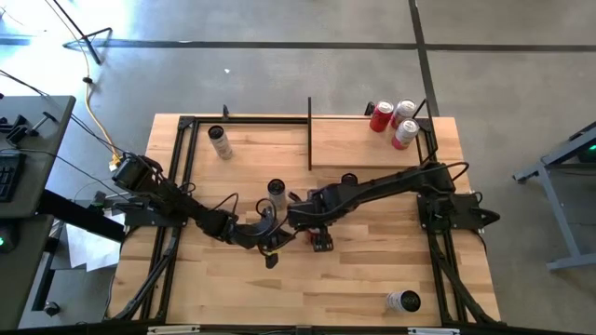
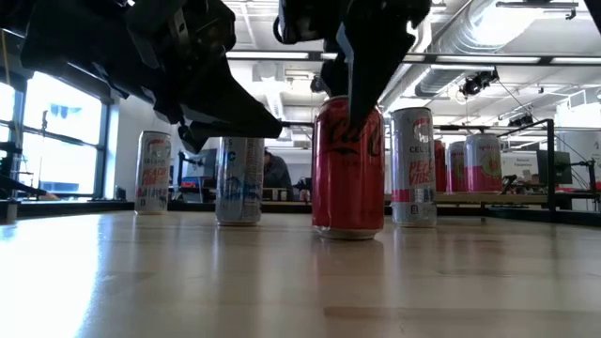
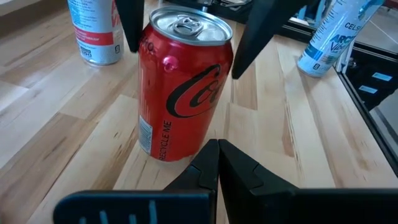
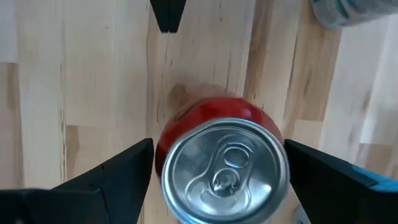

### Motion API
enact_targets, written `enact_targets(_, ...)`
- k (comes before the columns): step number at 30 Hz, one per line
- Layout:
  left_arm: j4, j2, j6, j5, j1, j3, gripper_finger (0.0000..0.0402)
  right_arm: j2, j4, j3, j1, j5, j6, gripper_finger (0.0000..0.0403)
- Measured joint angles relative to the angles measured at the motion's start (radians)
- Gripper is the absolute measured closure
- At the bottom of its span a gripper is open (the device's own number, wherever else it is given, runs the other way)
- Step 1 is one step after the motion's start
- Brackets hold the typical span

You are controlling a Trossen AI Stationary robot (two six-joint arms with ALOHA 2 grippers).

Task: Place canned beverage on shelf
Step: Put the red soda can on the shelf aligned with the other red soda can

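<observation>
We see a striped plank tabletop [image 1: 233,279] under a lit hall with ceiling ducts. The red can [image 3: 181,87] stands upright mid-table, well apart from the shelf [image 1: 363,149], where three cans [image 1: 393,123] crowd the far corner. The right gripper [image 4: 217,165] straddles the red can, fingers wide, not touching. The left gripper [image 3: 217,163] sits closed just beside it. A white can [image 1: 277,193] stands near.
</observation>
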Motion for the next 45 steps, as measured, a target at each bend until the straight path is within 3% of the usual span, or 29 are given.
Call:
enact_targets(5,0.004,0.000,0.000,0.000,0.000,0.000,0.0401,0.000,0.014,-0.032,-0.002,-0.003,0.002,0.0073)
enact_targets(10,0.023,0.000,0.007,0.000,0.000,0.000,0.0401,0.000,0.018,-0.033,-0.009,-0.004,0.011,0.0114)
enact_targets(18,0.025,0.000,0.008,0.000,0.000,0.000,0.0401,-0.001,-0.058,0.040,-0.013,-0.017,0.002,0.0116)
enact_targets(23,0.063,-0.001,0.033,0.020,0.000,0.001,0.0401,-0.009,-0.215,0.166,-0.013,-0.017,-0.012,0.0116)
enact_targets(30,0.076,-0.001,0.037,0.045,0.000,0.001,0.0401,-0.011,-0.477,0.461,-0.040,-0.005,-0.038,0.0116)
enact_targets(34,0.076,-0.001,0.036,0.062,-0.001,0.001,0.0401,-0.035,-0.473,0.609,-0.101,0.012,-0.039,0.0116)
enact_targets(45,0.077,-0.001,0.043,0.068,-0.018,0.001,0.0401,-0.311,-0.486,0.439,-0.365,0.053,-0.178,0.0116)
